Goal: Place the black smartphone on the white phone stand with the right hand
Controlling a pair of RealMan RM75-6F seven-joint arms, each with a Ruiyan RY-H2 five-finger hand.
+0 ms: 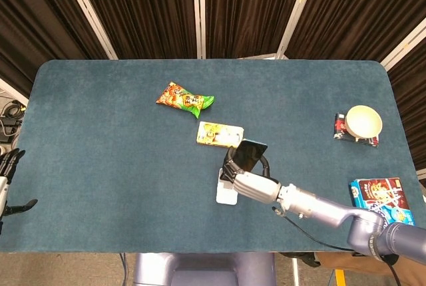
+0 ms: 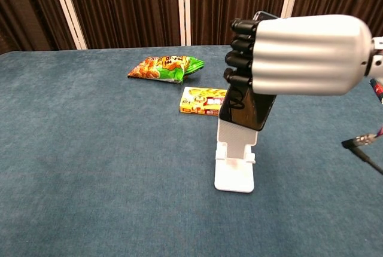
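Observation:
My right hand (image 1: 251,181) (image 2: 299,54) grips the black smartphone (image 1: 247,154) (image 2: 248,109) and holds it over the white phone stand (image 1: 226,193) (image 2: 234,161). In the chest view the phone covers the top of the stand's back plate; whether it touches the stand I cannot tell. The stand's base and front lip show below the phone. My left hand (image 1: 8,178) hangs off the table's left edge, fingers apart and holding nothing.
A yellow snack box (image 1: 217,134) (image 2: 203,100) lies just behind the stand, a green and red snack bag (image 1: 185,98) (image 2: 164,67) further back. At the right are a bowl (image 1: 363,122) on a dark packet and a blue packet (image 1: 379,196).

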